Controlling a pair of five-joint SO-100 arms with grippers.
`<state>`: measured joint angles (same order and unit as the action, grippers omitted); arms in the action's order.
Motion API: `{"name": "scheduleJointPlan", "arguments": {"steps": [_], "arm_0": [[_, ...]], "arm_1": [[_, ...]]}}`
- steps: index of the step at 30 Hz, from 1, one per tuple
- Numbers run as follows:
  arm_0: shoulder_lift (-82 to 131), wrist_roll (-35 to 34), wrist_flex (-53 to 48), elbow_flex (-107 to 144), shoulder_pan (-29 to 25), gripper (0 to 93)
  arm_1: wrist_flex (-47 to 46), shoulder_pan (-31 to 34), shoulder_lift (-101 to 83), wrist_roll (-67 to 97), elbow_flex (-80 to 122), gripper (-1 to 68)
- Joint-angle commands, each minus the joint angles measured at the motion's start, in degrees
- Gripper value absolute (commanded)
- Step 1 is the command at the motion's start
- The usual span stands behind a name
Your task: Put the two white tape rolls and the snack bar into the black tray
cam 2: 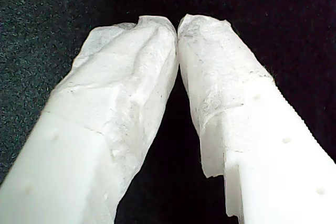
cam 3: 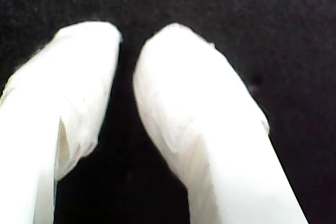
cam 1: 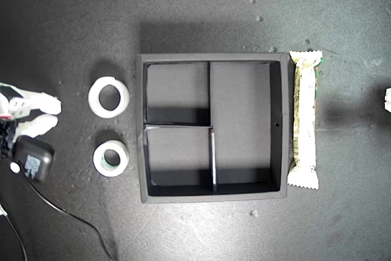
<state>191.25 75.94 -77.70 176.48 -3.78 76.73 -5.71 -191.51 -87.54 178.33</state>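
Snack bar whole; edge gripper cut off

Tray compartments: all three in the square matte black tray lie open from above.
Left flank, exterior view: two white ring-shaped tape rolls, apart, bare dark bench between.
Right flank: cream-and-green wrapped snack bar hugs the tray wall.

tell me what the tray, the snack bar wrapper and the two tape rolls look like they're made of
Black tray: matte black, probably foam board or plastic; flat thin walls, no shine.
Snack bar: thin plastic film wrapper, judging by the crimped zigzag ends.
Upper tape roll: white, matte, likely paper or cloth tape.
Lower tape roll: the same white, on a greenish-grey core, possibly card.
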Motion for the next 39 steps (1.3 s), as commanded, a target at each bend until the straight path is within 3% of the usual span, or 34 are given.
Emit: {"name": "scheduleJointPlan", "arguments": {"steps": [1,3,5,10,13,17,20,24,31,35,39], "arm_0": [[2.8,0.5,-2.2,3.3,-0.2,3.0],[2.8,0.5,-2.2,3.3,-0.2,3.0],[2.8,0.5,-2.2,3.3,-0.2,3.0],[2.8,3.5,-2.2,3.3,2.0,3.1],[2.8,5.7,-2.1,3.3,2.9,3.1],[2.7,10.0,8.7,3.3,-3.3,0.1],[2.5,17.1,19.4,3.3,-9.0,0.0],[2.6,3.2,39.5,3.3,-11.3,0.0],[2.7,-9.4,61.3,3.3,-3.1,1.0],[2.8,-10.0,63.3,2.1,1.1,12.2],[1.5,-11.9,51.9,-5.2,0.0,18.8]], "arm_1": [[0.1,0.3,-0.4,0.2,0.6,0.1],[0.1,-0.1,-0.4,0.5,0.6,2.6],[0.1,-0.3,-0.4,1.6,0.6,11.2],[-2.1,-2.1,-0.4,0.6,0.6,2.4],[-7.4,-4.7,-0.4,0.8,0.6,0.9],[-19.7,-8.0,-0.4,4.2,0.6,-0.3],[-29.4,-8.9,-0.4,4.9,0.6,-0.4],[-37.8,-10.4,-0.4,0.9,0.6,-0.4],[-32.2,-16.8,-0.4,-23.0,0.6,-0.4],[-41.4,-18.3,-0.4,-12.9,0.6,-0.4],[-53.7,-17.1,-0.4,8.4,-0.6,-0.4]]}}
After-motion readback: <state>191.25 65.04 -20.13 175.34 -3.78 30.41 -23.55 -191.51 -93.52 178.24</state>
